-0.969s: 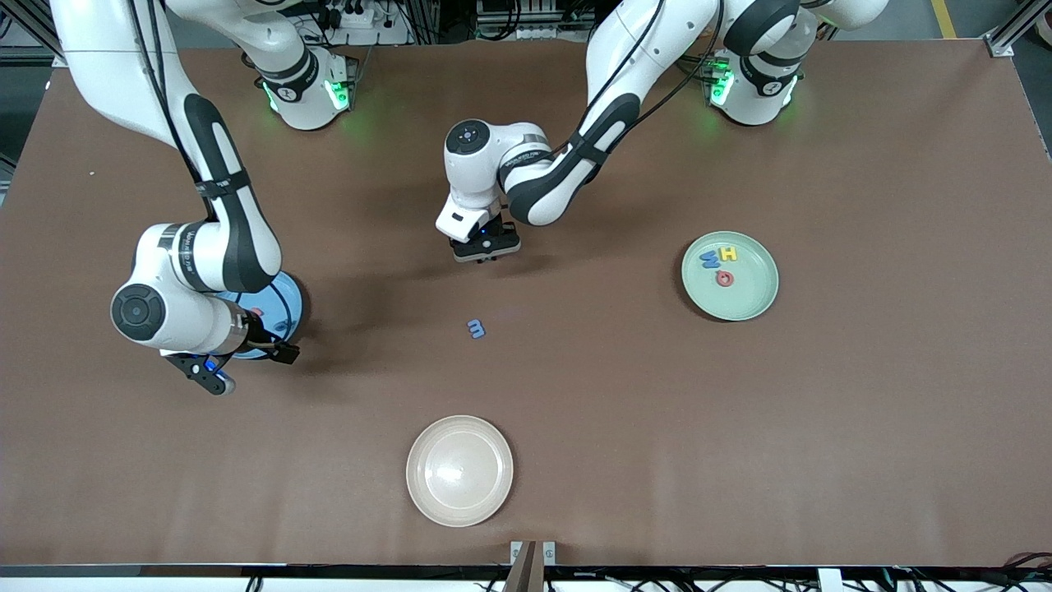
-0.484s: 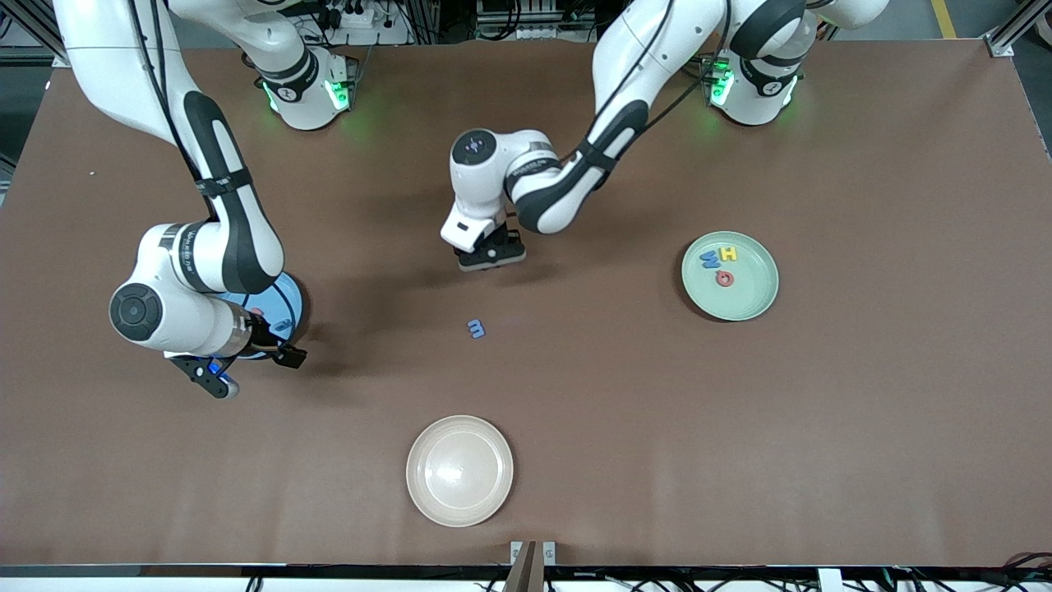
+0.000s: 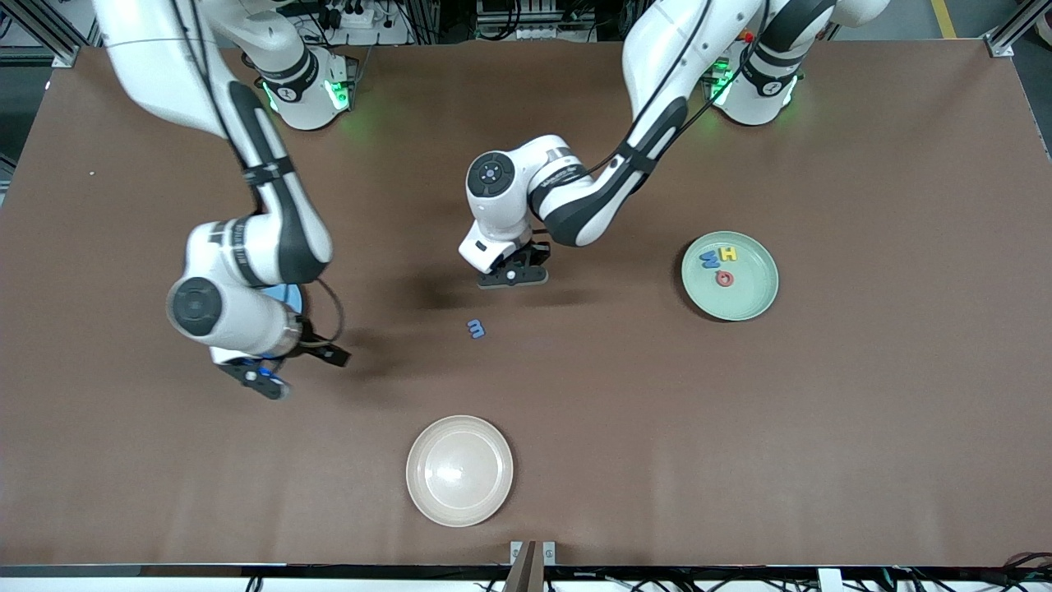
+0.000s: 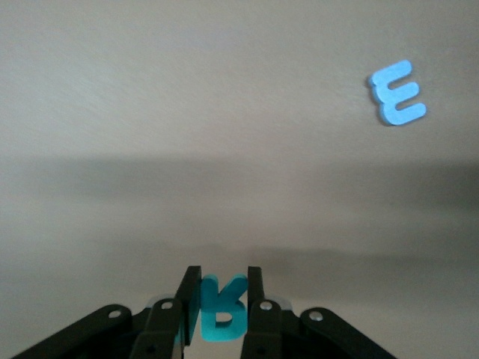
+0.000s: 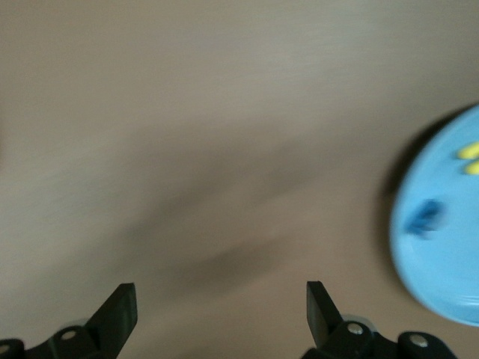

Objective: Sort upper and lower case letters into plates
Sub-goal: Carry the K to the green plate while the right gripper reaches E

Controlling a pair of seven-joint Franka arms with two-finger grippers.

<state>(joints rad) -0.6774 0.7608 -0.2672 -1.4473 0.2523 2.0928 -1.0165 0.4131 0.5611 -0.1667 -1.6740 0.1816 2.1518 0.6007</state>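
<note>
I see my left gripper (image 4: 218, 307) squeezing a teal letter (image 4: 221, 307) up over the middle of the table (image 3: 863, 411), with a small blue letter (image 3: 476, 329) lying just nearer the front camera. The mint green plate (image 3: 752, 304) sits toward the left arm's end, with three letters in it. My right gripper (image 5: 221, 314) hangs wide open and holds nothing, beside the blue plate (image 5: 449, 269) at the right arm's end.
</note>
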